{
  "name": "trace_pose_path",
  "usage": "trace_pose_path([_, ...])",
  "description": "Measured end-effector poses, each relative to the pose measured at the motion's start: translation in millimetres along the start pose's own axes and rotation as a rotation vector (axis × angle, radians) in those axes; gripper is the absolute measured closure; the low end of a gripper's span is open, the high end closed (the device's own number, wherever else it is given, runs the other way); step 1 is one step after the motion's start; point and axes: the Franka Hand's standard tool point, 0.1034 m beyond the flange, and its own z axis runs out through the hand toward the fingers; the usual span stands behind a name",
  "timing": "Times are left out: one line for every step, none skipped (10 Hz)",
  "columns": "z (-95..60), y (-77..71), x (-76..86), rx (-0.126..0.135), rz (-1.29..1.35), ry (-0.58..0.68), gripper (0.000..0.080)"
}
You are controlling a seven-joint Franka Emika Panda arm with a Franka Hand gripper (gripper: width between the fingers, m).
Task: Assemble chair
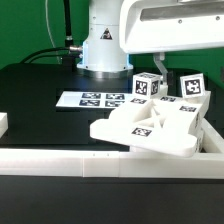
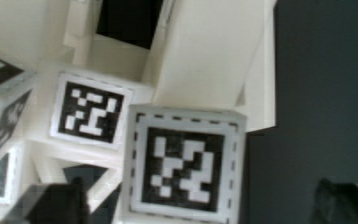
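Note:
The chair parts (image 1: 150, 128) lie heaped as white slabs and posts against the border wall, on the exterior view's right. Two tagged post ends (image 1: 148, 86) stand up from the heap. The white arm (image 1: 165, 30) comes down just behind them, and its fingers are mostly hidden there. In the wrist view my gripper (image 2: 202, 205) is open and straddles a white tagged part (image 2: 185, 165). One dark finger (image 2: 60, 200) stands on one side of it and the other finger (image 2: 345, 200) on the other. A gap shows between each finger and the part. Further tagged faces (image 2: 91, 110) lie beside it.
The marker board (image 1: 100, 100) lies flat on the black table in front of the robot base (image 1: 105, 50). A long low white border wall (image 1: 90, 160) runs along the near edge. A small white piece (image 1: 3, 125) shows at the exterior view's left edge.

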Motion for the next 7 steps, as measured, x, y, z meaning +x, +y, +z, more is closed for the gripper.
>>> trace_pose_path([1.0, 0.3, -0.2, -0.001, 0.0, -0.001, 0.0271])
trace_pose_path([1.0, 0.8, -0.1, -0.001, 0.001, -0.001, 0.0454])
trace_pose_path([0.9, 0.9, 0.0, -0.001, 0.001, -0.001, 0.0517])
trace_pose_path([0.9, 0.9, 0.0, -0.001, 0.001, -0.001, 0.0517])
trace_pose_path([0.9, 0.9, 0.0, -0.001, 0.008, -0.001, 0.0517])
trace_pose_path([0.9, 1.1, 0.0, -0.001, 0.031, -0.001, 0.0517])
trace_pose_path([0.9, 1.1, 0.0, -0.001, 0.029, -0.001, 0.0517])
